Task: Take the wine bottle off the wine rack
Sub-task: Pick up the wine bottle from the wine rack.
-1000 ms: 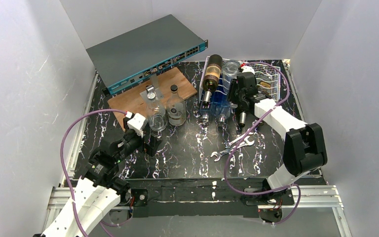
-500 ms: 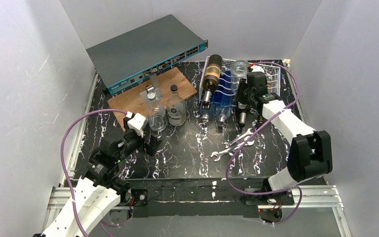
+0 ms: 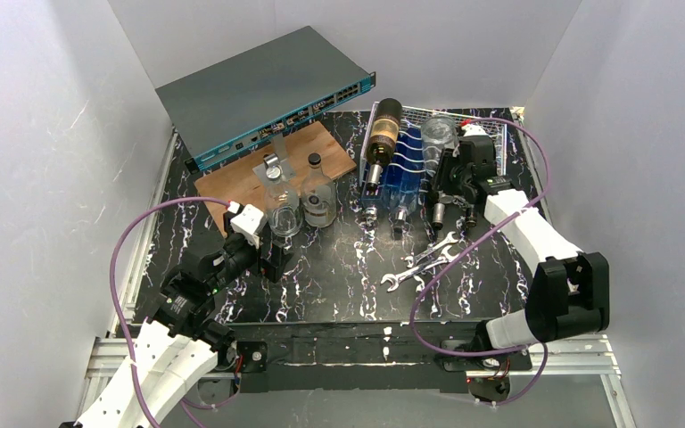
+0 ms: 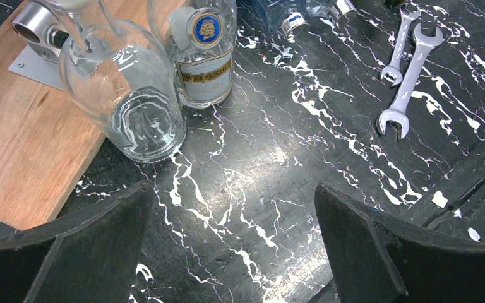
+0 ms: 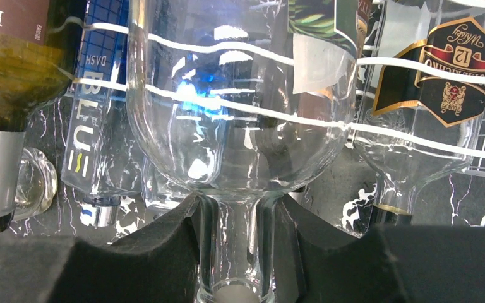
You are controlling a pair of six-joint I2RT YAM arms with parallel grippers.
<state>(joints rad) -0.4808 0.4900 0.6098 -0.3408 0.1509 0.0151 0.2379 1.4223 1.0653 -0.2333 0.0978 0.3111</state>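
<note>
Right tool (image 5: 237,230) is clamped on the neck of the clear wine bottle (image 5: 237,95), one black finger (image 5: 164,246) on each side of the glass just below the shoulder. The bottle is empty and see-through, and it sits over the white wire wine rack (image 3: 486,123) at the far right of the worktop (image 3: 339,276), base pointing to the back wall. The rack's wavy wires show across its body in the wrist view, and I honestly can't tell if it's resting on them or just clear of them

Either side of it on the rack: a blue bottle (image 5: 98,126) to its left, then a dark bottle with a brown label (image 3: 382,134), and on its right a bottle with a black and gold label (image 5: 442,82). All of them lie with their necks toward the arms

A bit nearer the arm bases, two wrenches (image 3: 419,263) lie on the black marbled top

Left tool (image 4: 232,189) is way over on the other side with its fingers wide apart, holding nothing, hovering well above bare worktop. Just past it there's a round glass flask (image 4: 129,101) and a small labelled bottle (image 4: 205,57) at the edge of a wooden board (image 4: 19,145), with a grey network switch (image 3: 263,89) leaning behind that
</note>
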